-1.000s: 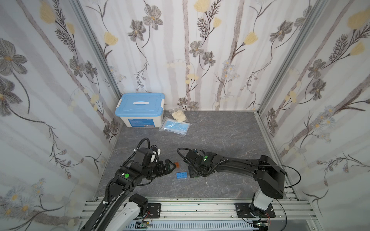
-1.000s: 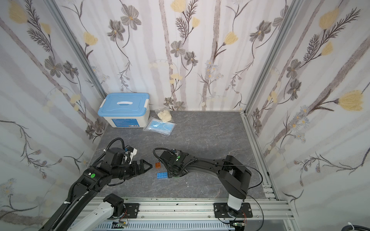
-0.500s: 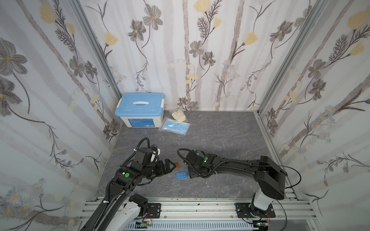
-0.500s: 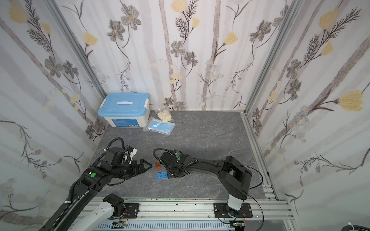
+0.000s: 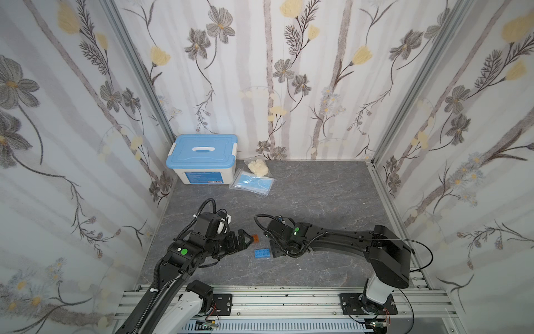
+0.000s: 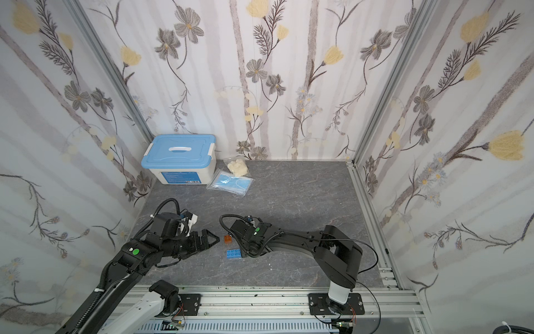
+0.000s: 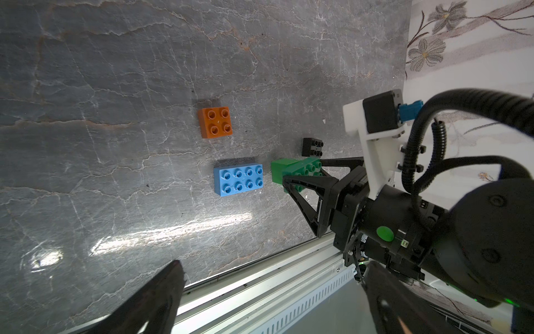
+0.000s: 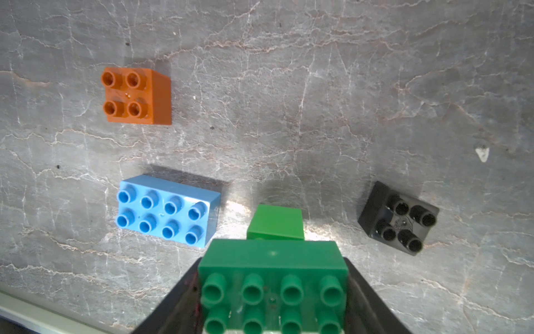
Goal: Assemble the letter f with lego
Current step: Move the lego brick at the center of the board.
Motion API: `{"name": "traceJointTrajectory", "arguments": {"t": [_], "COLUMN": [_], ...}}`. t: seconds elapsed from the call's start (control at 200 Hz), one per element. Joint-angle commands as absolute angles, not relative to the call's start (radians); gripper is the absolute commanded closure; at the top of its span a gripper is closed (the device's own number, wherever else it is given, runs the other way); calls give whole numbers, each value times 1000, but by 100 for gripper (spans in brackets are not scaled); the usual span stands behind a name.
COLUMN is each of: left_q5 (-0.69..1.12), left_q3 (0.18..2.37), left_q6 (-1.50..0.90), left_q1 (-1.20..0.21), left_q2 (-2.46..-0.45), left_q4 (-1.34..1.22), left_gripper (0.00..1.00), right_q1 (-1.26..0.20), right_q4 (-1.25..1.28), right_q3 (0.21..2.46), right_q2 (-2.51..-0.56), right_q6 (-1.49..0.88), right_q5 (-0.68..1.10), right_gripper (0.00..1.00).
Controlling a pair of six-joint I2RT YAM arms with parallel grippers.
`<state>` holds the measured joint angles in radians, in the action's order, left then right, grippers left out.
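You are barely started, I judge: your right gripper (image 7: 303, 176) clamps the green studded plastic brick (image 8: 273, 260) just beside the light-blue 8-stud brick (image 8: 167, 211), your left gripper (image 5: 248, 240) gapes empty, and the orange 4-stud brick (image 8: 134, 95) and black 4-stud brick (image 8: 398, 218) lie apart, 0 joined.

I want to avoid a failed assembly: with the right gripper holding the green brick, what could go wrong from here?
1. The green brick sticks out past the right gripper, so pressing it onto another brick might tilt it in the grip.
2. The blue brick lies loose close beside it; a low move could push it away.
3. The open left gripper is near the orange brick; the arms may collide.
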<state>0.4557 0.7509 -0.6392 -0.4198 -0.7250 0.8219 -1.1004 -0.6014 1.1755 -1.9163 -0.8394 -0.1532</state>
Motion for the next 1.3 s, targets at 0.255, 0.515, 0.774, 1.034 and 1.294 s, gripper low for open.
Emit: {"name": "traceJointTrajectory", "arguments": {"t": [0.255, 0.515, 0.774, 1.034, 1.294], "left_q5": [453, 453, 453, 454, 454], "left_q3": [752, 753, 753, 753, 753], "left_q6": [-637, -636, -636, -635, -635], "left_q1": [-417, -414, -413, -410, -407], "left_q2": [-725, -726, -726, -727, -733], "left_q4": [809, 809, 809, 809, 809], "left_gripper": [0, 0, 0, 0, 0], "right_q1": [-1094, -1092, -1092, -1092, -1089], "right_q4": [-666, -692, -678, -655, -657], "right_q3": [1194, 1204, 1189, 1172, 1178], "right_q2": [-1967, -1990, -2002, -2023, -2018], "right_q6": [-790, -781, -781, -790, -784], "right_q5": [-107, -107, -100, -89, -87], "right_gripper": [36, 37, 37, 37, 37]}}
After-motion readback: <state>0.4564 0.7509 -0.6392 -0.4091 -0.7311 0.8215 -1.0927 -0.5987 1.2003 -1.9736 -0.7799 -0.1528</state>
